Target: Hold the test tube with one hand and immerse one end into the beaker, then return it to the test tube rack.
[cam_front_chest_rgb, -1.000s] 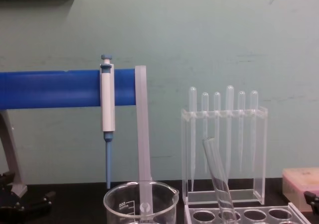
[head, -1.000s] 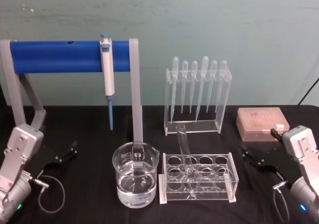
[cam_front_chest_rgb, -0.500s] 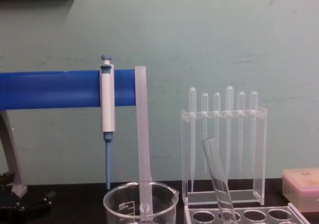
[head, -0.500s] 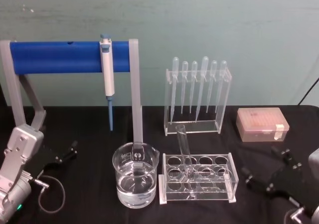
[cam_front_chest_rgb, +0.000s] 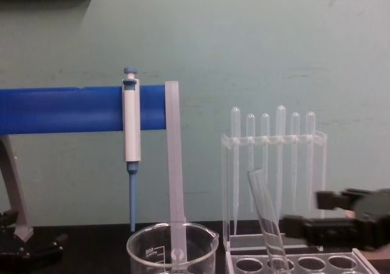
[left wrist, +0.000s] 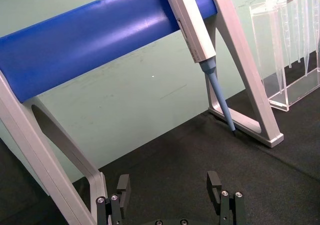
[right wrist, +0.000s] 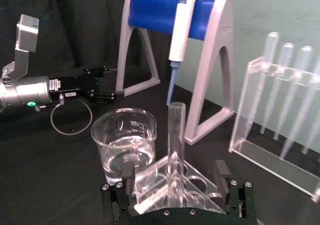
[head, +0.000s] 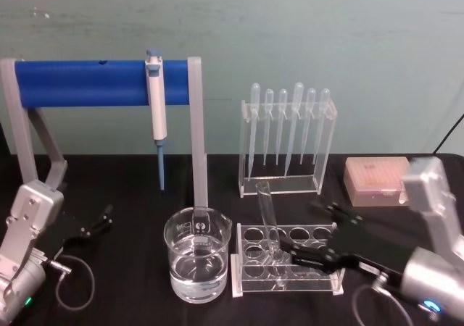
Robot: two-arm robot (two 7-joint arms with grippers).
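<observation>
The test tube, leaned in the rack by the front edge of the table beside the beaker, is best clasped squarely above the rack top by the right gripper, spread just beside it; the left gripper is parked, spread, at the left edge.

In the chest view the picture's lower edge cuts the beaker just below its rim, the test tube rack below its top plate, and the test tube above its round end. The right gripper is blurred there. In the head view it covers part of the rack's half toward the worktop's right edge. The beaker's print is too small to read.
</observation>
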